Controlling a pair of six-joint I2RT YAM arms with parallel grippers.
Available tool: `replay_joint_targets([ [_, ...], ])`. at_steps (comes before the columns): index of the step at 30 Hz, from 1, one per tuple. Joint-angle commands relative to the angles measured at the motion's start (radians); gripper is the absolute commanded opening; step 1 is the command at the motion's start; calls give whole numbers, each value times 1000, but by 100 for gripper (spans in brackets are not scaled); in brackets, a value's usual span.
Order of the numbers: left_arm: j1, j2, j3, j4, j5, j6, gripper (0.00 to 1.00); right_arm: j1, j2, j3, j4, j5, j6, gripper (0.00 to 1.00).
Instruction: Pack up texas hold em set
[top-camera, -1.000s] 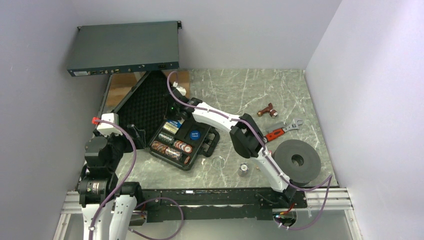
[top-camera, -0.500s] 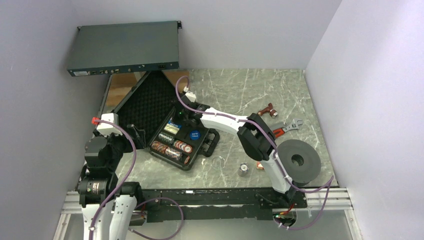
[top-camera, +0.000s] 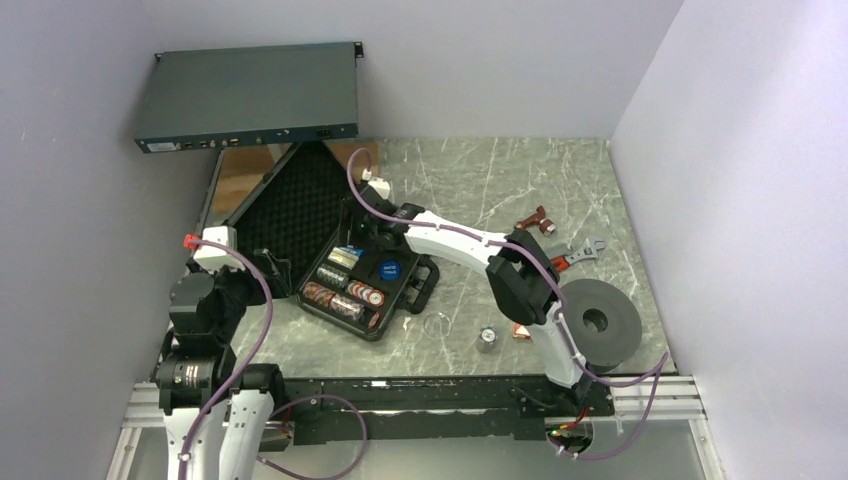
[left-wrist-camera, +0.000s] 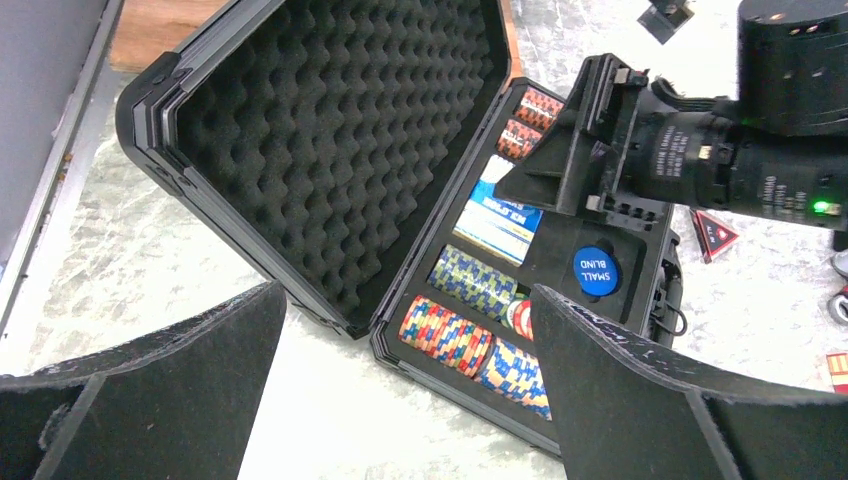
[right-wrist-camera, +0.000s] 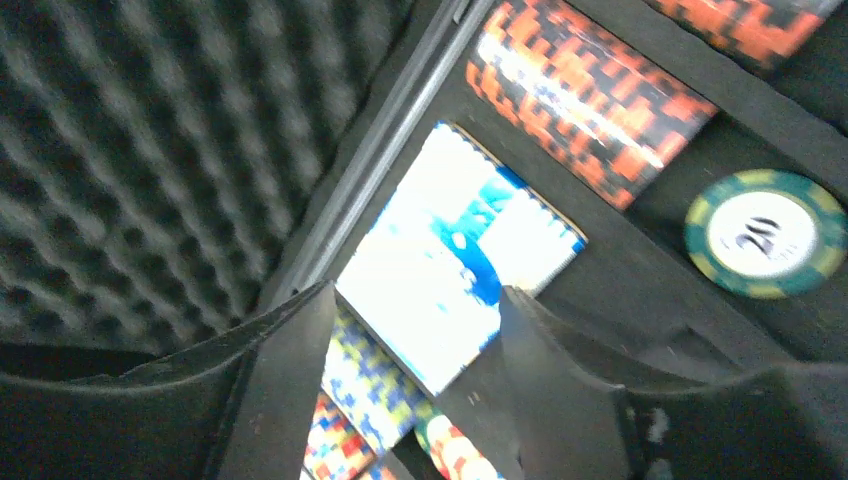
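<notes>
The black case (top-camera: 421, 284) lies open on the table, its foam-lined lid (top-camera: 290, 208) leaning back to the left. The tray holds striped chip rolls (top-camera: 340, 300), a blue disc (top-camera: 389, 268) and a blue-and-white card box (left-wrist-camera: 497, 215). My right gripper (top-camera: 362, 236) hangs low over the back of the tray. Its jaws stand apart above the card box (right-wrist-camera: 455, 255), not closed on it. Beside it sit an orange-black chip roll (right-wrist-camera: 585, 100) and a green chip (right-wrist-camera: 765, 233). My left gripper (left-wrist-camera: 410, 400) is open, left of the case, holding nothing.
A dark-grey rack unit (top-camera: 250, 95) rests against the back wall above the lid. Right of the case lie a red-handled wrench (top-camera: 565, 262), a brown fitting (top-camera: 535, 220), a thick grey ring (top-camera: 595, 322), a small metal cylinder (top-camera: 487, 338) and a copper piece (top-camera: 521, 331).
My right arm has shifted a little to the right, keeping its gripper over the back of the tray, and its jaws have opened from shut. The left arm has stayed still.
</notes>
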Motion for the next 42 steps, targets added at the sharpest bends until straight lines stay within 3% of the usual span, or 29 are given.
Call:
replay_joint_targets([
  [1,5,24,1,25,55,5,99,7,-122,7,-166,69,-111,69],
  [6,6,35,2,43,152,32,99,7,-295,-122,-204,159,-131,86],
  [18,5,93,6,56,215,39,99,6,-708,-481,-457,368,-83,99],
  [26,3,147,5,70,292,56,99,6,-875,-624,-641,425,3,100],
  [42,-63,160,-6,85,327,53,99,0,-1044,-914,-610,184,136,95],
])
